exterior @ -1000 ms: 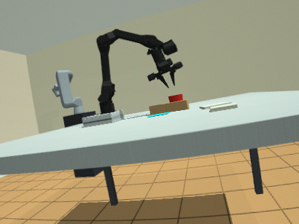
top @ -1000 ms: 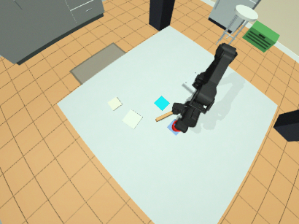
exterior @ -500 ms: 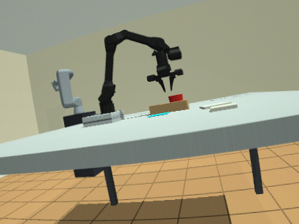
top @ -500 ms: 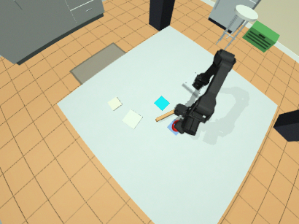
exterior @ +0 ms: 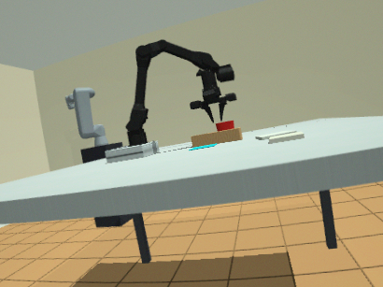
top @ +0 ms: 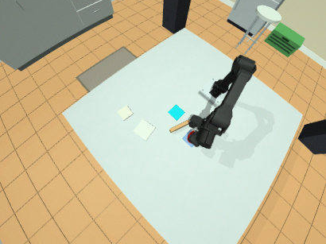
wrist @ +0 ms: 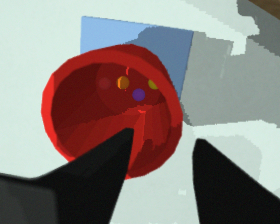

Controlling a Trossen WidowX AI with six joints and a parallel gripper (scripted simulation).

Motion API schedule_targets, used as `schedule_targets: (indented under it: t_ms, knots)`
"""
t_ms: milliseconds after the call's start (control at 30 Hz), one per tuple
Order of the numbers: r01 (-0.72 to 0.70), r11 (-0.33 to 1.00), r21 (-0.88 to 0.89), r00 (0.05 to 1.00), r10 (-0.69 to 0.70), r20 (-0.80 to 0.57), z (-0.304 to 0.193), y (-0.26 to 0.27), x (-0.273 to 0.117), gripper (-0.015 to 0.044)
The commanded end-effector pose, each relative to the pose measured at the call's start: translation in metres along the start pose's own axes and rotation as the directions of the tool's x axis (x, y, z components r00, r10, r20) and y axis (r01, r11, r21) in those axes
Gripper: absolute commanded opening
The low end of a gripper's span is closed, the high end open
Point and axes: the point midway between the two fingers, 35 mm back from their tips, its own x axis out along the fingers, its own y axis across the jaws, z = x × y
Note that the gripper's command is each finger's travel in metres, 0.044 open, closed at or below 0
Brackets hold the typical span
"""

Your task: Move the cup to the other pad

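The red cup [wrist: 112, 111] sits upright on a blue pad [wrist: 131, 42], open mouth up, with four marbles [wrist: 138, 94] inside: red, orange, purple, yellow. The gripper [wrist: 162, 155] hangs above it, part-closed, gripping nothing; one finger [wrist: 107, 160] overlaps the rim, the other lies outside.

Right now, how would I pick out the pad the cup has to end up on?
Start at the white table and find the black arm's hand, poised over the red cup on a pale blue pad. Past the wooden bar lies the target pad, bright cyan, unlike the two cream squares nearby.
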Motion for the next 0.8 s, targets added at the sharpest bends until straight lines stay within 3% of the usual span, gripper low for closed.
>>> schedule_targets:
  t_ms: [0,767]
  knots:
    - [0.01,1.0,0.006,1.0,-0.01,0.008,0.001,-0.002,0.01,0.0148]
    - [0.01,1.0,0.006,1.0,-0.01,0.008,0.002,-0.004,0.045,0.0148]
